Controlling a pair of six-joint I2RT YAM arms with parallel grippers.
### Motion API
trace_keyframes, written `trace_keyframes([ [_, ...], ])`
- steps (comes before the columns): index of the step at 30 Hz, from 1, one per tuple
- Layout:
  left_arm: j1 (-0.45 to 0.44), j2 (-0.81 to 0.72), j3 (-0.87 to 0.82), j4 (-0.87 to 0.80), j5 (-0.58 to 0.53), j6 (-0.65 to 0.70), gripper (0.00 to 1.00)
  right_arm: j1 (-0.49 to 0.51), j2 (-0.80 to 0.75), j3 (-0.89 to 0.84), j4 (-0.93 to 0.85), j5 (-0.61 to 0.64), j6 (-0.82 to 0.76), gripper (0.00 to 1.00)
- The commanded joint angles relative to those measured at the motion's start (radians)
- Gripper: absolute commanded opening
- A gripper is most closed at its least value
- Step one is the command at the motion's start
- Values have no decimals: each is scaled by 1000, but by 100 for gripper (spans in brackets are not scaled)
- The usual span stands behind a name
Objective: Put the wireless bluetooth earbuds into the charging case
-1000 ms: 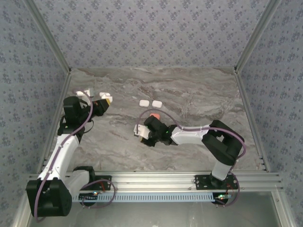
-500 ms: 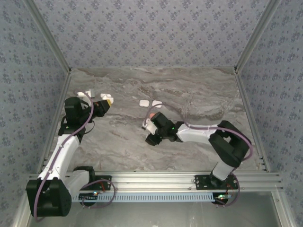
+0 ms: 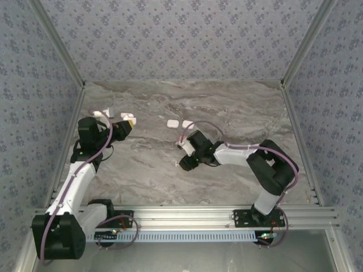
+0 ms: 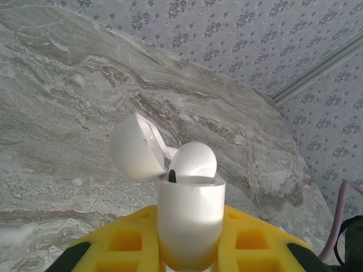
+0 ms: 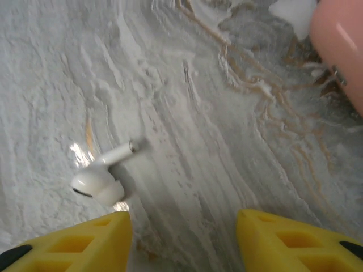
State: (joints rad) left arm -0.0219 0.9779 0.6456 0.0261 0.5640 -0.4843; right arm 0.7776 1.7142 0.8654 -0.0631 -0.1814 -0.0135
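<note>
Lying near parted right jaws: earbud (image 5: 99,175).

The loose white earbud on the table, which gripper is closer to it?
Right. The right gripper is open just above the earbud. The left gripper is far off to its left, holding an open case.
</note>
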Motion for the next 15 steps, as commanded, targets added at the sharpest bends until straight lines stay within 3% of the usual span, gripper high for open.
trace_keyframes([
  [1,-6,-16,9,24,5,-5,0,6,49,29,-32,-3,33,55],
  [15,-5,-22,5,23,-1,-4,0,95,55,5,-85,53,-16,56],
])
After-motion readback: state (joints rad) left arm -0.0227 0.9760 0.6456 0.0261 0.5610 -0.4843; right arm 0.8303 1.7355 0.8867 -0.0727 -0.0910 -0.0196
